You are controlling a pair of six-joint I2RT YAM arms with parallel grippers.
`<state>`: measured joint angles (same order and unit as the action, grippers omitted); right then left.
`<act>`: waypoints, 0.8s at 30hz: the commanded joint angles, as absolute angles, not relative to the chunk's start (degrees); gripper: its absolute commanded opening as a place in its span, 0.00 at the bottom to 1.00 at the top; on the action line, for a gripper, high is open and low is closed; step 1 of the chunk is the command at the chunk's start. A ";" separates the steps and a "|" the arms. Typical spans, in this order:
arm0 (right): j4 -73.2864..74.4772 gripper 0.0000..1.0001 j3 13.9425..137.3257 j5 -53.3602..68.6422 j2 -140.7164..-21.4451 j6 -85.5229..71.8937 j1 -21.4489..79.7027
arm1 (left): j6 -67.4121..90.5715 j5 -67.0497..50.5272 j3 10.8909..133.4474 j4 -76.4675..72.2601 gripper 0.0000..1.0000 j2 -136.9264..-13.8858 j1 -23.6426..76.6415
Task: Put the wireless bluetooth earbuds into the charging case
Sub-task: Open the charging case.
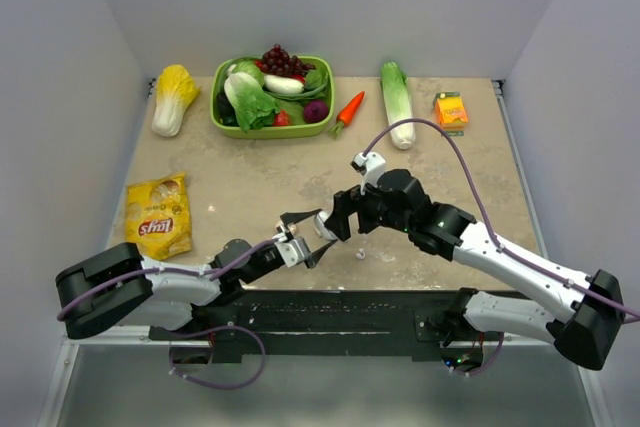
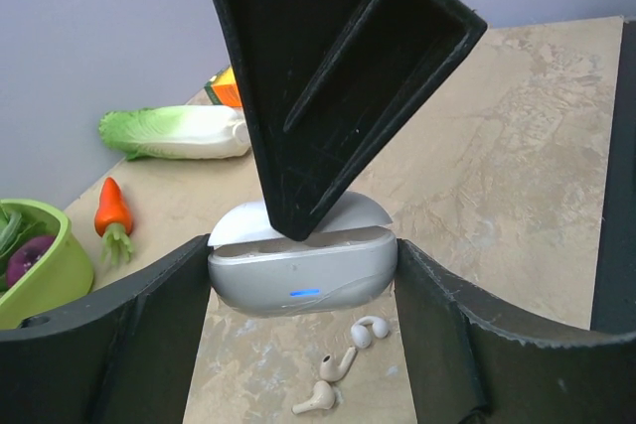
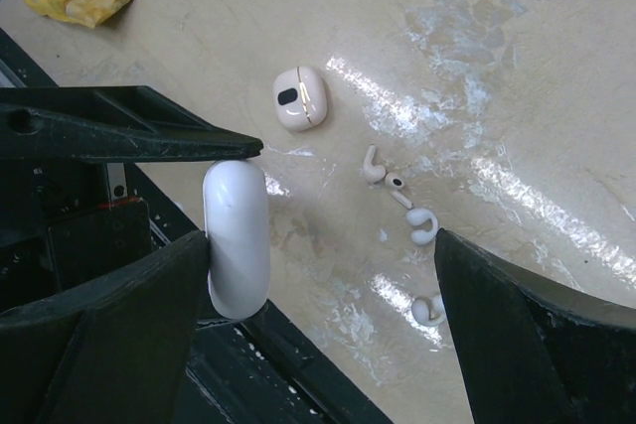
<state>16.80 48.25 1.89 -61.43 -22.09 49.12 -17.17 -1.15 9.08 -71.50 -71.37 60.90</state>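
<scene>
Left claw (image 2: 303, 265): clamped on the charging case (image 2: 298, 285), one finger on each short end, case held above the desk (image 1: 250, 177). The case's long axis runs finger to finger, level. Lid tipped up at the back, mouth facing up, small blue light lit on the front wall. No print readable on it.

My right claw (image 3: 323, 245) gapes wide and holds nothing. One of its fingers (image 2: 328, 96) comes down with its tip at the gap between lid and base.

The right wrist view shows the case only as a smooth white oblong, long axis up-down in the picture. Lid gap and blue light are not seen there.

Earbuds (image 3: 374, 166) lie loose on the desk near the case, not in it. The right wrist view shows about four small white pieces, the left wrist view three. Only the right wrist view shows a small pale pod (image 3: 300, 98) with a dark oval and gold seam, on the desk.

Top view: yellow chip bag (image 1: 158, 215) at left, red logo reads Lay's. Orange carton (image 1: 451, 109) back right, print too small to read. Green basket (image 1: 262, 132) of vegetables at the back.
</scene>
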 commanded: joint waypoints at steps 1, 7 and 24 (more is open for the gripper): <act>17.58 0.95 48.69 -2.55 -59.41 -22.67 49.04 | -18.19 -0.88 8.61 -77.43 0.00 -69.96 61.61; 16.71 0.94 48.25 -3.16 -57.48 -23.38 48.96 | -18.28 -0.35 8.53 -77.43 0.00 -70.05 61.70; 14.24 0.98 48.34 5.09 -59.41 -20.39 49.31 | -17.93 -0.18 10.10 -75.32 0.00 -70.31 61.96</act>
<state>15.46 48.23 2.46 -58.02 -22.11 49.12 -17.17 -0.01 8.54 -71.88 -70.67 61.58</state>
